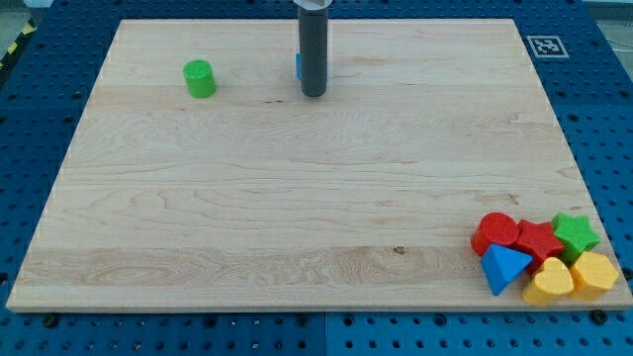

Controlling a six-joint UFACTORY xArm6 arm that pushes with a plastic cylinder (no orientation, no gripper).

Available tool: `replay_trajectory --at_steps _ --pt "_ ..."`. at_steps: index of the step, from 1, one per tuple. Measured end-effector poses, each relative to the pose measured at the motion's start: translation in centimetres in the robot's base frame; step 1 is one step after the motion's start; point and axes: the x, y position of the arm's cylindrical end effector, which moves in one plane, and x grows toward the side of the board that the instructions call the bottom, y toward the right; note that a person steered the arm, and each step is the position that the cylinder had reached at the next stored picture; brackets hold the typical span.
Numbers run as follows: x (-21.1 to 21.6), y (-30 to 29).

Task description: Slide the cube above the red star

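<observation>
A blue cube (298, 66) sits near the view's top centre of the wooden board, mostly hidden behind my rod; only its left edge shows. My tip (314, 94) rests on the board just below and to the right of the cube, touching or nearly touching it. The red star (538, 240) lies far off in the view's bottom right corner, packed in a cluster of other blocks.
A green cylinder (200, 79) stands at the view's top left. Around the red star lie a red cylinder (497, 231), a green star (575, 234), a blue triangle (503, 268), a yellow heart (551, 282) and a yellow block (595, 272). The board's edge (316, 314) runs just below them.
</observation>
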Motion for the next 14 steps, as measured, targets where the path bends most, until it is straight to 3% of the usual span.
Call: replay_trajectory --at_steps 2,4,6,8,11,14 --pt "-2.2 0.0" --pt "-4.8 -4.6" --pt "-9.1 -3.4" --pt "-7.6 3.0" --pt "4.0 11.3" --pt "-3.8 10.8"
